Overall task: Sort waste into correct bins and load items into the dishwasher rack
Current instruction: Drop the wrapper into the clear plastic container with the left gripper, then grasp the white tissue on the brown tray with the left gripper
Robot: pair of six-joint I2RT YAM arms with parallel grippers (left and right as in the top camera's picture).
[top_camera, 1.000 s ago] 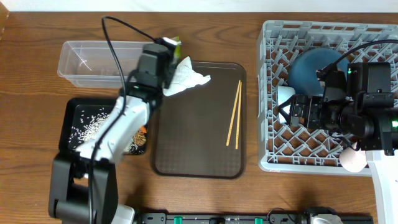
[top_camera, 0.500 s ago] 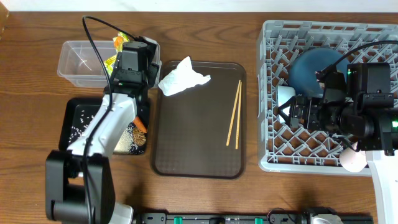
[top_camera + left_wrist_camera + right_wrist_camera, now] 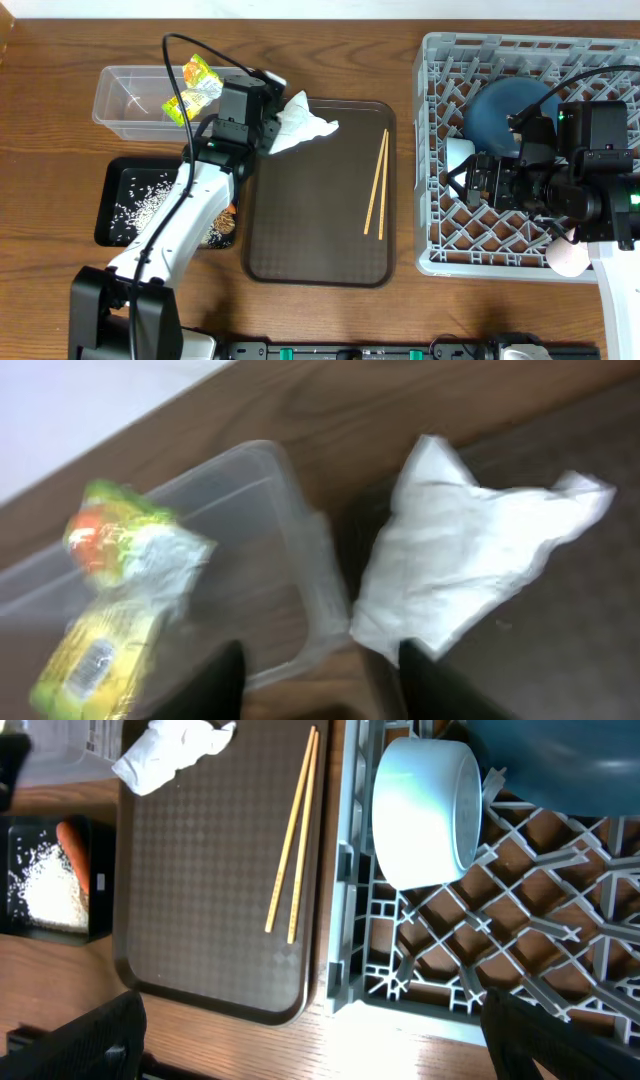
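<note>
Left wrist view alone shows left gripper [image 3: 322, 660] wide, empty; snack wrapper [image 3: 120, 590] lies in clear tub [image 3: 285, 510]; right wrist view shows right gripper [image 3: 320, 1030] wide.

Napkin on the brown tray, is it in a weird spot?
Yes. The crumpled white napkin sprawls over the brown tray's top-left corner, beside the clear tub, not inside any bin.

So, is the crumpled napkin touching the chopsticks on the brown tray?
Apart. The overhead view shows bare brown tray between the napkin and the chopsticks; the right wrist view shows the same gap.
</note>
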